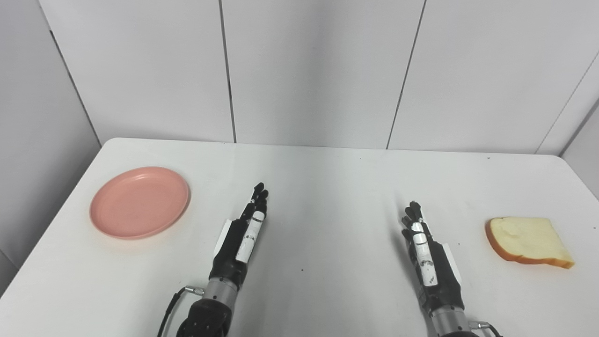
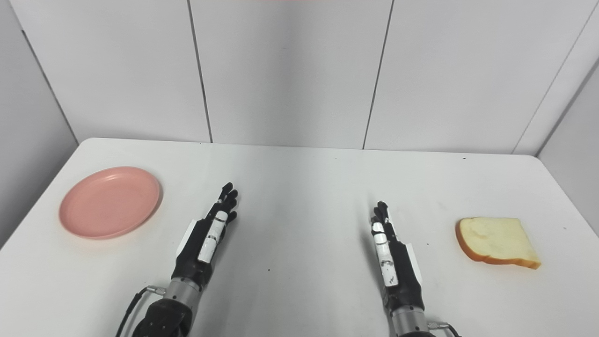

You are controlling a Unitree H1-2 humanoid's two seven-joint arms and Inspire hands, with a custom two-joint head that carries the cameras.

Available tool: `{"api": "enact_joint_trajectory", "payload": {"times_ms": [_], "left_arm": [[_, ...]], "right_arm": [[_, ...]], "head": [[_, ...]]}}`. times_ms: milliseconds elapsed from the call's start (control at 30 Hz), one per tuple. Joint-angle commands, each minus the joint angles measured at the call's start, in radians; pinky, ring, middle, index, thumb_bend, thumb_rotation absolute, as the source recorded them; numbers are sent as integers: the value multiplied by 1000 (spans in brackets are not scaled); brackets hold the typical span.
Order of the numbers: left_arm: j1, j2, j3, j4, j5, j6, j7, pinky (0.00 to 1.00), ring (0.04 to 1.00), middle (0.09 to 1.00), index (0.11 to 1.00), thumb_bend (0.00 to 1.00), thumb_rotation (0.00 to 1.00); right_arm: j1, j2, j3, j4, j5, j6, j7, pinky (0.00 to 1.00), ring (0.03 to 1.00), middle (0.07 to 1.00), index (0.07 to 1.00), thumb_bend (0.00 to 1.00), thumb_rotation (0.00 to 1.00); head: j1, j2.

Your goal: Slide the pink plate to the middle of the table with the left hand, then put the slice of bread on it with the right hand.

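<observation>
A round pink plate (image 1: 140,202) lies at the left side of the white table (image 1: 327,187), with nothing on it. A slice of bread (image 1: 528,240) with a brown crust lies flat at the right side. My left hand (image 1: 243,234) rests edge-on near the front, to the right of the plate and apart from it, fingers stretched out straight and holding nothing. My right hand (image 1: 423,250) is posed the same way, left of the bread with a clear gap, also open.
Grey wall panels (image 1: 309,70) rise behind the table's far edge. The table's left and right edges run close to the plate and the bread. Bare tabletop lies between the two hands.
</observation>
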Motion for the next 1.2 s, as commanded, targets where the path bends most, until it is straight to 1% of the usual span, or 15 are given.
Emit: {"api": "enact_joint_trajectory", "payload": {"times_ms": [0, 133, 267, 433, 533, 700, 1000, 1100, 1167], "left_arm": [[40, 4, -1, 24, 1, -17, 2, 970, 991, 982, 965, 383, 1000], [40, 2, 2, 31, -11, -32, -2, 974, 993, 983, 968, 380, 1000], [40, 2, 1, 22, -7, -14, -1, 974, 993, 985, 970, 388, 1000], [40, 5, -1, 24, 0, -15, 0, 979, 995, 984, 970, 394, 1000], [41, 1, 2, 24, -7, -16, 1, 977, 993, 981, 965, 381, 1000], [41, 1, 1, 20, -8, -7, -1, 984, 999, 988, 969, 375, 1000], [42, 4, -3, 17, 9, -11, 6, 969, 988, 979, 961, 387, 1000], [43, 2, -2, 15, 9, -8, 7, 967, 987, 979, 958, 387, 1000], [42, 2, -1, 22, 9, -22, 6, 965, 987, 978, 957, 381, 1000]], "right_arm": [[6, 1, 0, 2, -1, 5, 7, 982, 981, 989, 1000, 267, 1000], [8, 5, -2, -1, 12, 10, 9, 990, 982, 991, 1000, 273, 1000], [8, 5, -1, -1, 8, 7, 5, 983, 978, 989, 1000, 267, 1000], [8, 5, 0, -2, 5, 8, 4, 987, 980, 989, 1000, 269, 1000], [10, 5, 1, -10, 1, 20, 3, 990, 985, 991, 1000, 274, 1000], [9, 3, 2, -7, -5, 18, 2, 989, 984, 992, 1000, 277, 1000], [9, 7, -3, -8, 11, 19, 4, 994, 985, 992, 1000, 270, 1000], [9, 1, 2, -6, 0, 14, 6, 992, 984, 991, 1000, 271, 1000], [9, -2, 2, -6, 6, 12, 12, 993, 988, 994, 1000, 262, 1000]], "head": [[1, 1], [2, 2], [2, 2], [1, 3], [2, 4], [2, 3], [3, 2], [4, 1], [5, 0]]}}
